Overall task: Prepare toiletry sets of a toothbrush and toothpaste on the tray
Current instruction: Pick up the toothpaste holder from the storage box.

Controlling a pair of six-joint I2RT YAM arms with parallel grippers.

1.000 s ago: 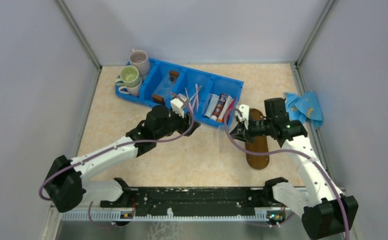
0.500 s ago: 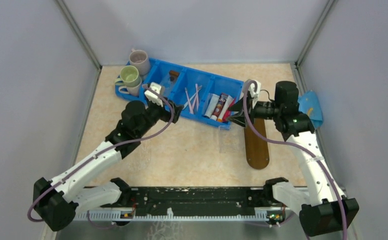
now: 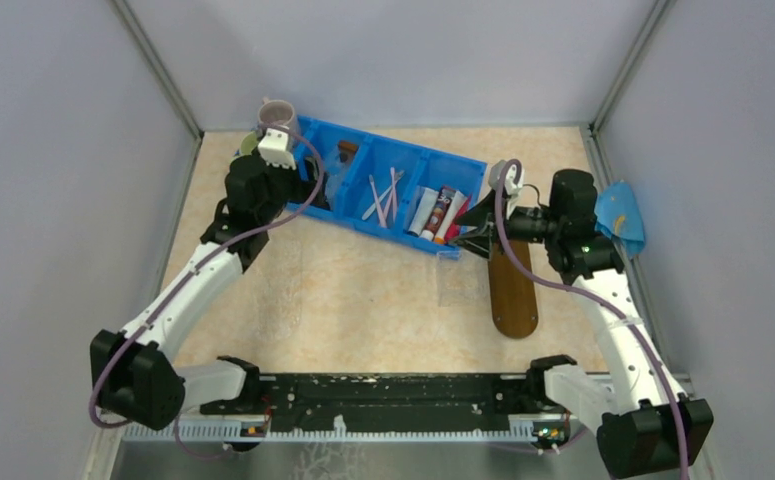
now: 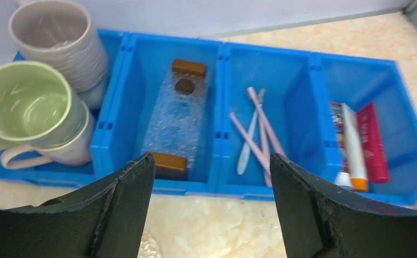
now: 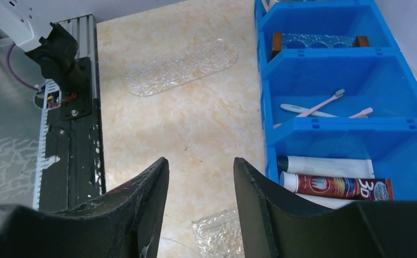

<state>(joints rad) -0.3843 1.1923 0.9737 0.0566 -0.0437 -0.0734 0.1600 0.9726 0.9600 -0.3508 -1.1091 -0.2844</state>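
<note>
Several pink and white toothbrushes lie in the blue bin's third compartment. The toothpaste tubes, white and red, lie in its right-end one. The dark brown oval tray rests on the table to the right of the bin. My left gripper hangs open above the bin's near-left side, holding nothing. My right gripper is open and holds nothing, level with the bin's right end by the tray's far tip.
The blue bin also holds mugs and a clear holder with brown ends. Clear plastic pieces lie on the table. A blue cloth sits at the right wall.
My left arm has swung left and back toward the mug end of the bin, its jaws opening wide. My right gripper has risen at the bin's right end and opened.
</note>
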